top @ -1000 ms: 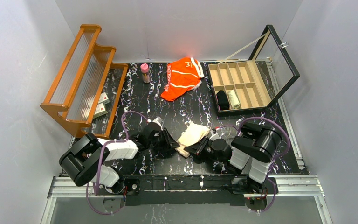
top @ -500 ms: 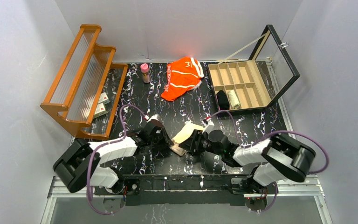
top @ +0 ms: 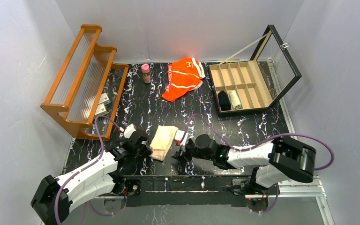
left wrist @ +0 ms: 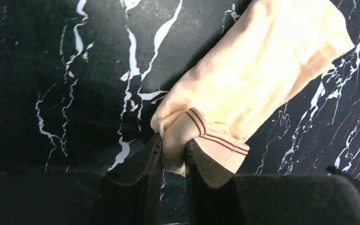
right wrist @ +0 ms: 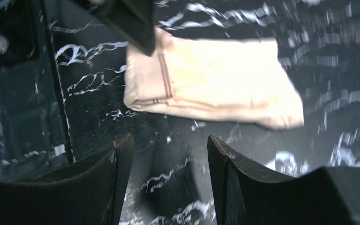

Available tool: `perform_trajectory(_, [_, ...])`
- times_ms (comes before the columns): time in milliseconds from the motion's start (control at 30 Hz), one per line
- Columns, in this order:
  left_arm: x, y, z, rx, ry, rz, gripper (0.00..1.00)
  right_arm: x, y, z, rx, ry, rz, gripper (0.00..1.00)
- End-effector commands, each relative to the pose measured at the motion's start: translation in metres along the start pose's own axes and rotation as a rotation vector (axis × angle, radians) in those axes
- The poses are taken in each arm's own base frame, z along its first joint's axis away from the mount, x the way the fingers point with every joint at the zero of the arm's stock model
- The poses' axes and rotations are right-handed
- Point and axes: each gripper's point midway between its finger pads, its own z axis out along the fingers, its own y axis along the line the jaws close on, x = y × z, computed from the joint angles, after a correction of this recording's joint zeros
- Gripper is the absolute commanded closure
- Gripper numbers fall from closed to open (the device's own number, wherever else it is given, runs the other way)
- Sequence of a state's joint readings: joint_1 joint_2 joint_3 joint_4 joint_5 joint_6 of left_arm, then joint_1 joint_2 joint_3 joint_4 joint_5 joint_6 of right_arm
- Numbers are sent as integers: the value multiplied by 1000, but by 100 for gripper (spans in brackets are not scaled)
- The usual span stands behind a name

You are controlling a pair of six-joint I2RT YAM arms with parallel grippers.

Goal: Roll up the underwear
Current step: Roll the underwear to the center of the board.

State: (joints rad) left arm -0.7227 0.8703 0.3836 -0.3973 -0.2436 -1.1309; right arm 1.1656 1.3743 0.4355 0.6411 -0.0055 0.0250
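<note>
The pale beige underwear (top: 164, 142) lies folded flat on the black marbled table near the front, between both arms. My left gripper (top: 146, 149) is shut on its bunched near-left corner, the brown-striped waistband (left wrist: 201, 129) pinched between the fingers (left wrist: 173, 154). My right gripper (top: 180, 151) stands open just right of the cloth, apart from it. In the right wrist view the beige underwear (right wrist: 215, 84) lies beyond the empty gripper (right wrist: 168, 145). The orange underwear (top: 183, 77) with white stripes lies spread at the back middle.
A wooden rack (top: 82, 79) leans at the back left with small boxes (top: 102, 105) at its foot. A pink-capped bottle (top: 146, 73) stands beside the orange garment. A compartment box (top: 243, 86) with its glass lid up sits back right, holding a dark roll and a pale roll.
The beige underwear has moved left and now lies flatter. My right gripper let go of it and opened. My left arm drew back to the left, still gripping the cloth.
</note>
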Motion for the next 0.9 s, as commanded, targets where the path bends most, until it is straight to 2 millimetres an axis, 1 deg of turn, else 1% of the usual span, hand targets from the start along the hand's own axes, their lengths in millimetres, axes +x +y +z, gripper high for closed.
perform_trajectory(0, [9, 32, -2, -119, 18, -28, 100, -37, 26, 25, -90, -140, -538, 34])
perform_trajectory(67, [8, 29, -3, -125, 24, -25, 100, -43, 38, 32, -108, -191, -635, 35])
perform_trajectory(167, [7, 25, -3, -128, 34, -20, 100, -45, 54, 42, -141, -238, -715, 36])
perform_trajectory(267, [6, 22, -4, -125, 35, -18, 100, -43, 62, 52, -149, -253, -764, 37])
perform_trajectory(433, [6, 20, -4, -115, 35, -21, 100, -43, 62, 65, -118, -286, -796, 41])
perform_trajectory(567, [7, 20, -5, -111, 37, -27, 100, -35, 62, 79, -115, -274, -813, 45])
perform_trajectory(700, [6, 18, -6, -103, 35, -29, 100, -13, 61, 89, -132, -224, -833, 47])
perform_trajectory(733, [5, 17, -6, -102, 35, -30, 100, -5, 56, 90, -117, -195, -833, 47])
perform_trajectory(867, [5, 17, -7, -101, 38, -29, 100, 21, 44, 84, -85, -128, -814, 47])
